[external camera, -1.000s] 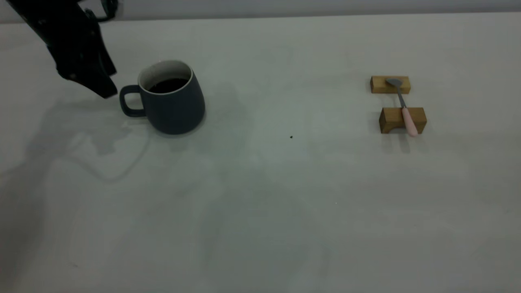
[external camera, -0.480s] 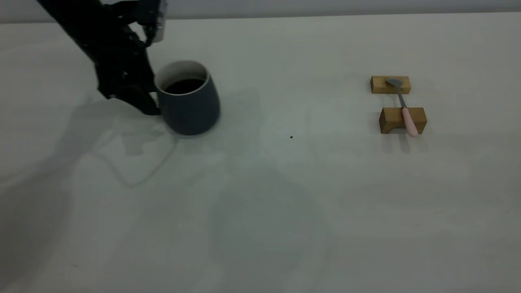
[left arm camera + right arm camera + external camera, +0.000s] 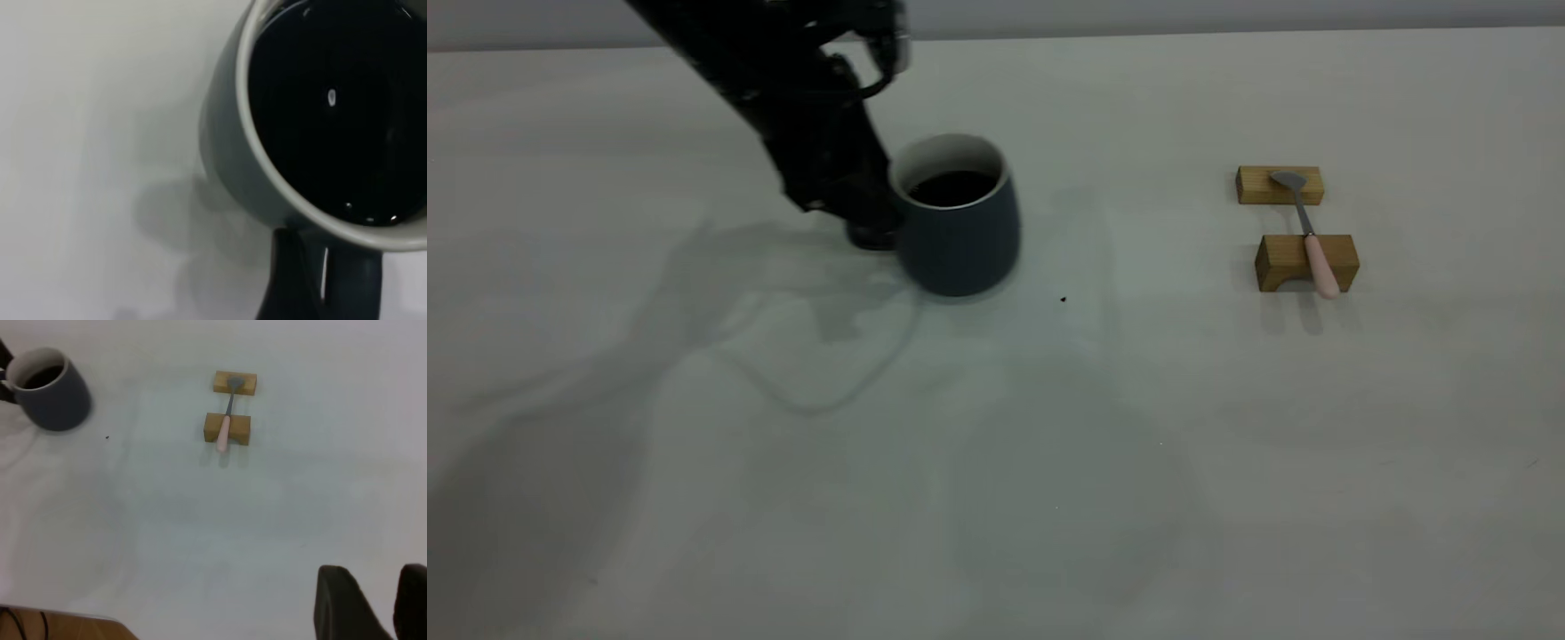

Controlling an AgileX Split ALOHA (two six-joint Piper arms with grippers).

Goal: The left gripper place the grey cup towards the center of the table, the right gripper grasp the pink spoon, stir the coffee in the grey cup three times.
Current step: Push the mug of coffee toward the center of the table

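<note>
The grey cup (image 3: 960, 240) stands upright on the table (image 3: 1049, 462), left of its middle, with dark coffee (image 3: 953, 187) inside. My left gripper (image 3: 874, 233) reaches down from the upper left and is shut on the cup's handle, which it hides in the exterior view. The left wrist view shows the coffee (image 3: 333, 100) from above and the handle (image 3: 347, 280) between dark jaws. The pink spoon (image 3: 1319, 262) lies across two wooden blocks at the right. My right gripper (image 3: 372, 580) hovers open, high above the table's near side, far from the spoon (image 3: 223, 437).
The far wooden block (image 3: 1258, 185) carries the spoon's bowl, and the near block (image 3: 1280, 262) carries its handle. A tiny dark speck (image 3: 1063, 300) lies on the table just right of the cup. A wooden edge (image 3: 60, 623) shows at the table's border.
My left gripper closed in on the cup's handle and has carried the cup to the right, towards the table's middle. The spoon and blocks have not moved.
</note>
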